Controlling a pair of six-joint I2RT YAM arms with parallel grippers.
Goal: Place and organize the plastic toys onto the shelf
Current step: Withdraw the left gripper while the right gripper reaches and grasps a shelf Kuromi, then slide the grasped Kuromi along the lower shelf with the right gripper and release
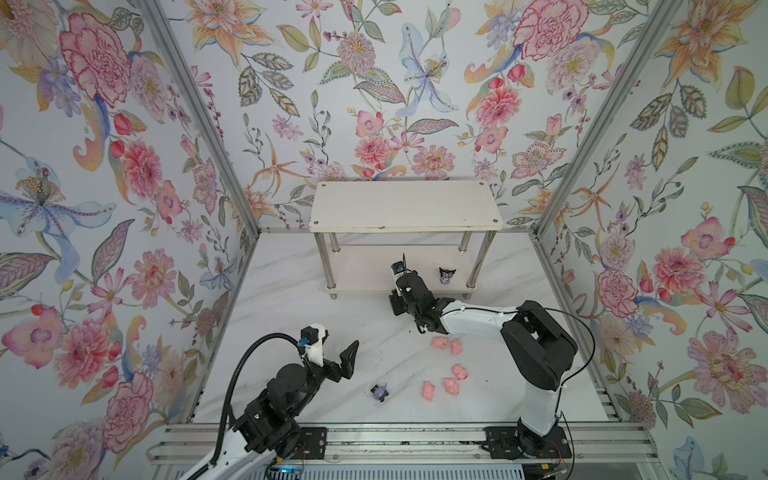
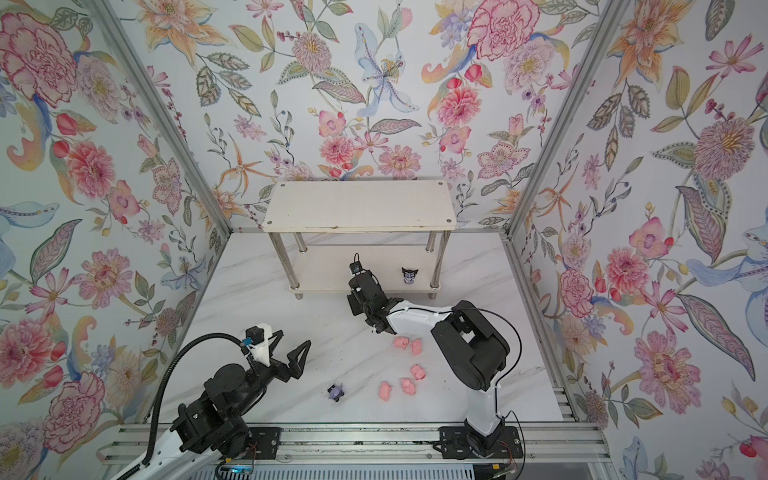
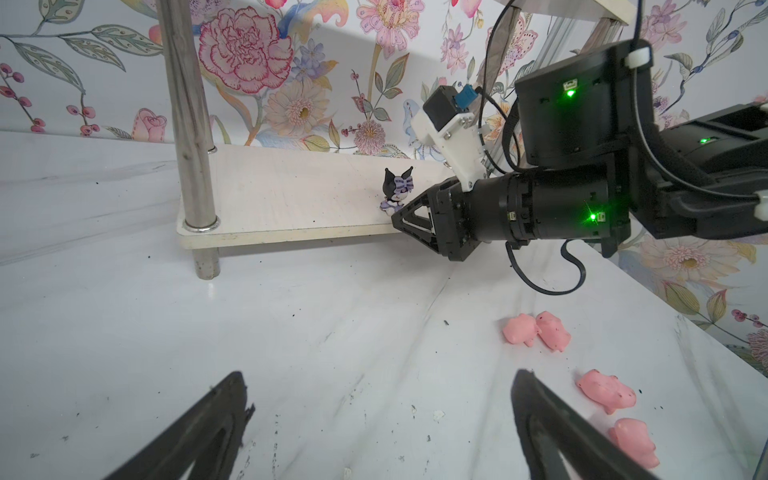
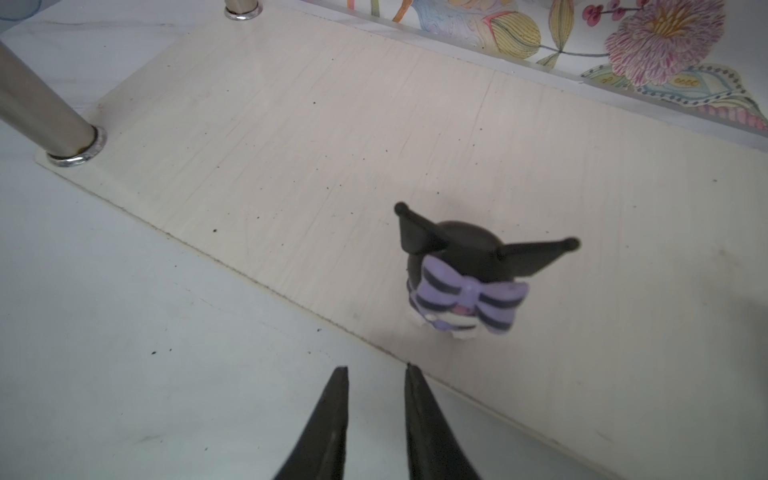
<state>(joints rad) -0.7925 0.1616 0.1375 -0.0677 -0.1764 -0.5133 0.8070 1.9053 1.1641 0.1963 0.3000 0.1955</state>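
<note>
Three walls with pale wallpaper of large pink, orange and blue flowers point(image 1: 374, 83) close the space at the back and on both sides. Two silver aluminium corner posts point(image 1: 201, 116) stand where the walls meet. The floor is a glossy white board with grey marble veins point(image 1: 291, 307). Small dark specks point(image 3: 446, 322) lie on it. A silver aluminium rail frame point(image 1: 395, 440) runs along the front edge. The light is soft and even.

**Finishes I am seeing**

The shelf point(image 4: 291, 145) board is showing matt, pale wood grain; its legs point(image 4: 37, 108) are gleaming as polished metal. The figurine point(image 4: 465, 274) is looking like smooth plastic, dull black on top. The table point(image 3: 291, 332) is shining softly, smooth and marble-veined. The fingers point(image 4: 328, 424) of my right claw point(image 4: 375, 366) are looking matt black.
</note>
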